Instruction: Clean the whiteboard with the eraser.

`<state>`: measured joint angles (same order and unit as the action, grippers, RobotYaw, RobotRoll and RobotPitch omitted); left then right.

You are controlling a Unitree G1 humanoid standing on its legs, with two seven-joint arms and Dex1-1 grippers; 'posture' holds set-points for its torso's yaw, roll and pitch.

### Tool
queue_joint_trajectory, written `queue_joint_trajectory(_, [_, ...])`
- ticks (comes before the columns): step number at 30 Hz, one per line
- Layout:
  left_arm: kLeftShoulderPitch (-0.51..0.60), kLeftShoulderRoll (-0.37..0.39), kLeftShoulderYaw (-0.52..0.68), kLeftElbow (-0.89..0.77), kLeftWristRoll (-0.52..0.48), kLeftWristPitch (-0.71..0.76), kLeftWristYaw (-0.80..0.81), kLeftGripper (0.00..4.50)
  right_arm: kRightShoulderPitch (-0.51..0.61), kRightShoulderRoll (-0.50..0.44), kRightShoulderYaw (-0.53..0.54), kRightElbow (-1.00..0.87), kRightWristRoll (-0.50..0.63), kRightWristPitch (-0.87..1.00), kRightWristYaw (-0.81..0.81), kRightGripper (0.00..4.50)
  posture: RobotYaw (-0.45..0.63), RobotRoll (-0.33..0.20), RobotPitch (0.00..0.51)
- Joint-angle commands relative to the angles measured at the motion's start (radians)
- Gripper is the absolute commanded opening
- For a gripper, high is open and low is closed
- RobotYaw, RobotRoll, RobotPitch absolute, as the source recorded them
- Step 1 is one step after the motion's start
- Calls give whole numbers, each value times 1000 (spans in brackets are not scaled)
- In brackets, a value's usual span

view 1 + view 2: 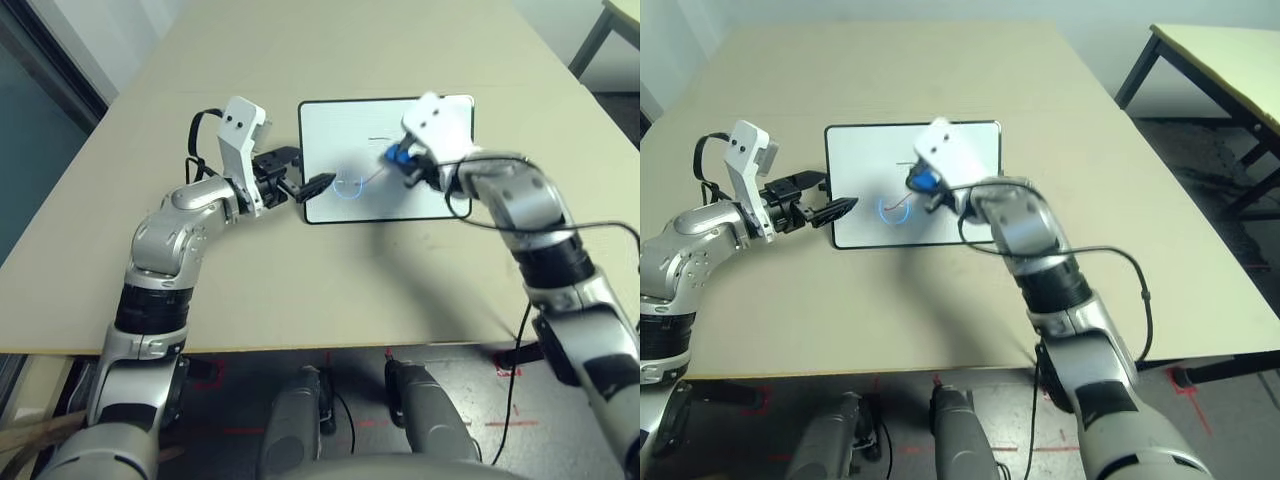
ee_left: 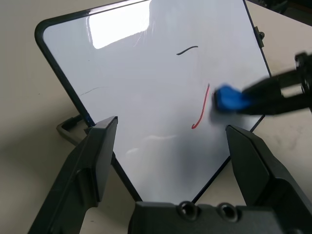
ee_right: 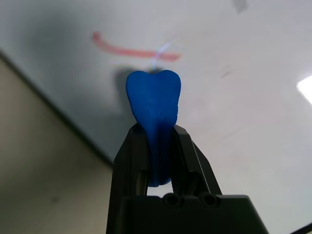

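Your right gripper is clamped on the blue eraser, holding it over the whiteboard beside a red pen stroke (a short black mark sits farther up the face). The board is propped at a slant on the beige table. Your left gripper stands spread wide at the board's near-left corner, holding nothing.

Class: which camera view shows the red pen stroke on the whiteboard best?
The left wrist view: the red stroke runs sharp and whole on the whiteboard, beside the eraser. The right wrist view shows it blurred beyond the eraser; both eye views give only a faint line.
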<state>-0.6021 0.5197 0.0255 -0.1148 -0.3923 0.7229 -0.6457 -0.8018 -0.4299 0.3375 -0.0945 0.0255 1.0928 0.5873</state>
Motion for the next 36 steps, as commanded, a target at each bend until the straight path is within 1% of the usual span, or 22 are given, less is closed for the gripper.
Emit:
queue_joint_trajectory(1, [14, -1, -4, -11, -3, 7, -1, 4500, -35, 3, -9, 40, -2, -9, -11, 568, -133, 0, 181])
queue_joint_trajectory(7, [18, -3, -6, -16, -6, 9, 1, 4500, -198, 55, -89, 281, -21, -189, -79, 568, -128, 0, 182])
queue_joint_trajectory(9, [19, -3, -6, -17, -6, 9, 2, 4500, -229, 64, -97, 340, -25, -231, -85, 568, -126, 0, 182])
queue_joint_trajectory(11, [22, -4, -6, -19, -6, 10, 3, 4500, -235, 70, -93, 373, -33, -258, -83, 568, -125, 0, 182])
queue_joint_trajectory(13, [23, -5, -6, -21, -7, 11, 5, 4500, -220, 72, -81, 374, -38, -262, -73, 568, -124, 0, 181])
queue_joint_trajectory(15, [23, -6, -6, -22, -8, 11, 6, 4500, -187, 67, -56, 336, -38, -236, -51, 568, -124, 0, 181])
queue_joint_trajectory(18, [25, -7, -6, -23, -8, 10, 6, 4500, -118, 44, -9, 226, -32, -157, -9, 568, -126, 0, 180])
queue_joint_trajectory(22, [25, -8, -7, -23, -9, 10, 7, 4500, -56, 24, 17, 104, -24, -70, 17, 568, -128, 0, 179])
queue_joint_trajectory(25, [25, -8, -8, -19, -8, 6, 5, 4500, -35, 15, 28, 51, -19, -26, 28, 568, -128, 0, 179])
queue_joint_trajectory(28, [22, -10, -9, -15, -7, 3, 3, 4500, -34, 14, 27, 49, -22, -19, 28, 568, -132, 0, 174])
queue_joint_trajectory(30, [20, -10, -10, -10, -5, -2, 1, 4500, -71, 27, 2, 99, -31, -61, 9, 568, -129, 0, 173])
queue_joint_trajectory(33, [19, -11, -9, -7, -4, -5, 0, 4500, -171, 65, -63, 229, -39, -163, -42, 568, -127, 0, 172])
queue_joint_trajectory(36, [20, -11, -8, -6, -3, -7, 1, 4500, -232, 86, -91, 330, -41, -240, -67, 568, -122, 0, 170])
